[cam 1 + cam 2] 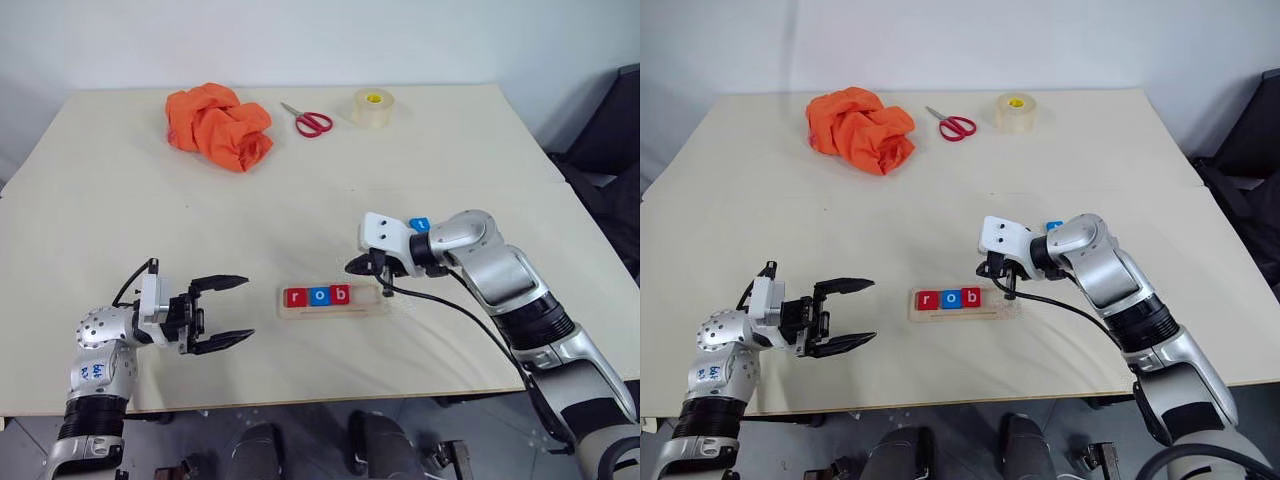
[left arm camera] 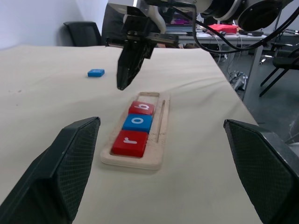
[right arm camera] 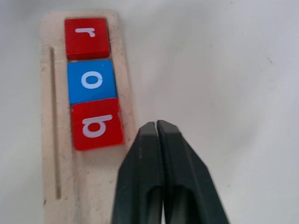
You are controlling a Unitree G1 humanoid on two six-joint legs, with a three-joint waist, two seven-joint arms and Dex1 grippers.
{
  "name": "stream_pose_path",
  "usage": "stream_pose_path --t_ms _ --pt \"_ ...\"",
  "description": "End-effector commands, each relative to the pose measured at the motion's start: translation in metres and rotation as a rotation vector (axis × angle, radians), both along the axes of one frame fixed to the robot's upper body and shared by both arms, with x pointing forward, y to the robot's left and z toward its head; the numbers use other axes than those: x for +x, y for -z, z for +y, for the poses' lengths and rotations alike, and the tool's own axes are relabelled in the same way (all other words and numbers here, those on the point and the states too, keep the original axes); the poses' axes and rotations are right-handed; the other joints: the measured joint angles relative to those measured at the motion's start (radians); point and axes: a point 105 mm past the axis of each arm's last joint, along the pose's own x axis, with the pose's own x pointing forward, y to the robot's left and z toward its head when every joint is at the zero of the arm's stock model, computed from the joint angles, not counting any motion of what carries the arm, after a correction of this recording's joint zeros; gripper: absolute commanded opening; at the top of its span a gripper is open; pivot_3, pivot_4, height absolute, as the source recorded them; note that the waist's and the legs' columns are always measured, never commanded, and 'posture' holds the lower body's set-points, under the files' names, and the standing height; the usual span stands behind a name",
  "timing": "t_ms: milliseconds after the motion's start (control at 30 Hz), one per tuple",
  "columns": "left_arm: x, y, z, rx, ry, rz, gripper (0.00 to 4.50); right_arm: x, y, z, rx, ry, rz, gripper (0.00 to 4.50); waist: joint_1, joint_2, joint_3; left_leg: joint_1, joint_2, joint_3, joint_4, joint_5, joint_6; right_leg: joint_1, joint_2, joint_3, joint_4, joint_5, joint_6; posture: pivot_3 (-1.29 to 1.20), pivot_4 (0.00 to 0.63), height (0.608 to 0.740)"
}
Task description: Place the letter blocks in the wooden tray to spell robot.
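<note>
The right gripper (image 1: 367, 265), pressed together and empty, is hovering over the tray's (image 1: 333, 311) open end past r-o-b, and the next blue block (image 1: 419, 225) is sitting just behind its wrist.

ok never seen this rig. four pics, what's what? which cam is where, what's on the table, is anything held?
It is a humanoid robot with two arms, each ending in a two-fingered black tool. The two wide pictures come from a stereo camera on its head, looking down over a pale table. The other two come from cameras on the wrists, looking along each tool's fingers.

On the table: a wooden tray holding a red r, a blue o and a red b, with free room after the b. Another blue block lies loose behind the right arm. At the far edge lie an orange cloth, red-handled scissors and a tape roll.

The left tool is open and empty. The right tool is shut above the tray's end, holding nothing.
</note>
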Motion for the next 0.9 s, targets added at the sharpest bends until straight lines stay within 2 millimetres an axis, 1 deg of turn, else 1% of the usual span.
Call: stream_pose_path --t_ms 33,233,367,433,733,800,900 --pt "-0.004 -0.007 0.002 0.004 -0.008 -0.031 4.50 -0.001 -0.005 0.010 0.006 -0.045 -0.032 0.04 0.000 0.000 0.000 0.000 0.000 0.000 0.000 0.000 0.000 0.000 0.000 0.000 0.000 0.000 0.000 0.00 0.150 0.740" --pt "-0.008 -0.006 0.003 0.003 -0.025 -0.029 4.50 -0.006 0.004 0.017 -0.002 -0.086 -0.013 0.04 0.000 0.000 0.000 0.000 0.000 0.000 0.000 0.000 0.000 0.000 0.000 0.000 0.000 0.000 0.000 0.00 0.150 0.740" --pt "-0.008 -0.006 0.003 0.003 -0.031 -0.030 4.50 -0.011 0.005 0.018 -0.004 -0.115 -0.003 0.04 0.000 0.000 0.000 0.000 0.000 0.000 0.000 0.000 0.000 0.000 0.000 0.000 0.000 0.000 0.000 0.00 0.150 0.740" --pt "-0.008 -0.006 0.002 0.003 -0.032 -0.029 4.50 -0.013 0.006 0.018 -0.009 -0.127 0.003 0.04 0.000 0.000 0.000 0.000 0.000 0.000 0.000 0.000 0.000 0.000 0.000 0.000 0.000 0.000 0.000 0.00 0.150 0.740" --pt "-0.004 -0.006 -0.001 -0.003 -0.025 -0.030 4.50 -0.013 0.014 0.009 -0.040 -0.110 0.005 0.04 0.000 0.000 0.000 0.000 0.000 0.000 0.000 0.000 0.000 0.000 0.000 0.000 0.000 0.000 0.000 0.00 0.150 0.740" --pt "-0.003 -0.007 -0.002 -0.003 -0.021 -0.031 4.50 -0.011 0.010 0.009 -0.023 -0.101 -0.014 0.04 0.000 0.000 0.000 0.000 0.000 0.000 0.000 0.000 0.000 0.000 0.000 0.000 0.000 0.000 0.000 0.00 0.150 0.740" --pt "-0.001 -0.007 -0.003 -0.002 -0.018 -0.033 4.50 -0.009 -0.007 0.010 0.035 -0.083 -0.051 0.04 0.000 0.000 0.000 0.000 0.000 0.000 0.000 0.000 0.000 0.000 0.000 0.000 0.000 0.000 0.000 0.00 0.150 0.740"
